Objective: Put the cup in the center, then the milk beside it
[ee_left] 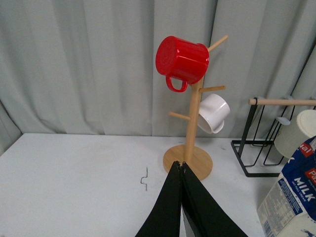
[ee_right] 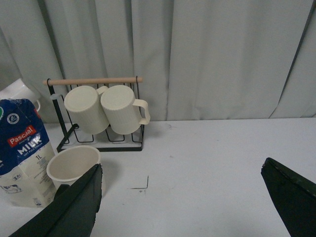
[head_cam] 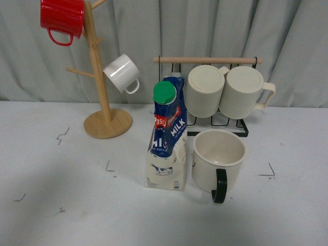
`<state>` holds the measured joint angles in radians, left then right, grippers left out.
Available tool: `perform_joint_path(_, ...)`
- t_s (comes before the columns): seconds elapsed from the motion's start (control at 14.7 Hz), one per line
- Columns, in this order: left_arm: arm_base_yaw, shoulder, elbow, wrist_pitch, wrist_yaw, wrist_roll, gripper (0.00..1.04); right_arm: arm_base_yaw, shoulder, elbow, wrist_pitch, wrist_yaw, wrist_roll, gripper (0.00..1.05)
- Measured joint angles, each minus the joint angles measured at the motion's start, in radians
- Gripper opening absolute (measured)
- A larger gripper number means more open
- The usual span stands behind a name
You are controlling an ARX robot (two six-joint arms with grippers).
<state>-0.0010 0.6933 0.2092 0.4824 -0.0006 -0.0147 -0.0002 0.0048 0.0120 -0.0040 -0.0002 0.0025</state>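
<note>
The cup (head_cam: 217,163), a wide cream-white mug with a black handle facing the front edge, stands upright on the table's middle. The milk (head_cam: 167,136), a blue and cream carton with a green cap, stands upright just left of it, nearly touching. Neither arm shows in the front view. My left gripper (ee_left: 181,165) is shut with nothing in it, over the table short of the wooden mug tree, the milk (ee_left: 291,200) off to its side. My right gripper (ee_right: 180,173) is open wide and empty, with the cup (ee_right: 73,163) and milk (ee_right: 23,153) beyond one finger.
A wooden mug tree (head_cam: 105,97) at the back left carries a red mug (head_cam: 62,19) and a small white cup (head_cam: 122,73). A black wire rack (head_cam: 215,110) behind the cup holds two ribbed cream mugs (head_cam: 225,91). A grey curtain hangs behind the table.
</note>
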Motion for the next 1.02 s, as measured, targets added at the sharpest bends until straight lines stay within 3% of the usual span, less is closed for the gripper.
perform_joint_path(1.02,0.000,-0.373,-0.198,-0.171,0.000,0.000,0.02,0.000,0.000,0.000,0.000,0.000,0.000,0.98)
